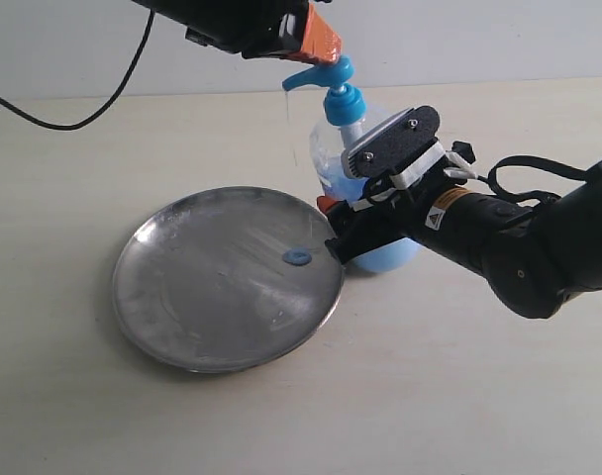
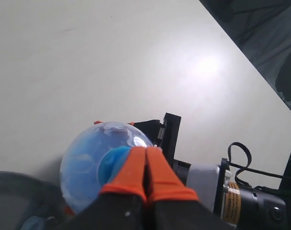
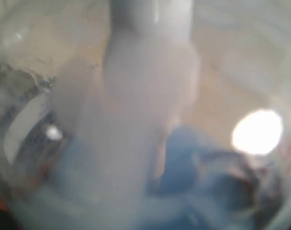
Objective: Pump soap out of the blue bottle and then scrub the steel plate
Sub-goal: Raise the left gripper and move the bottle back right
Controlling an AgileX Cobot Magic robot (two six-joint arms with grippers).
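Observation:
The blue bottle [image 1: 382, 259] stands upright beside the right rim of the steel plate [image 1: 182, 297]. My right gripper [image 1: 355, 213] reaches in from the right and is closed round the bottle's body; the right wrist view shows only the blurred bottle [image 3: 145, 120] and the soap [image 3: 193, 167] inside it. My left gripper [image 1: 323, 45] is shut, its orange fingertips [image 2: 136, 165] right on top of the blue pump head [image 1: 331, 77], which is pressed down on its stem. A small blue blob of soap [image 1: 299, 257] lies on the plate near the bottle. From above, the bottle [image 2: 83, 167] sits under the left fingertips.
A black cable [image 1: 83, 114] trails over the back left of the pale table [image 1: 281, 416]. The right arm's dark body [image 1: 539, 247] stretches across the right side, with the plate's rim close to its jaws.

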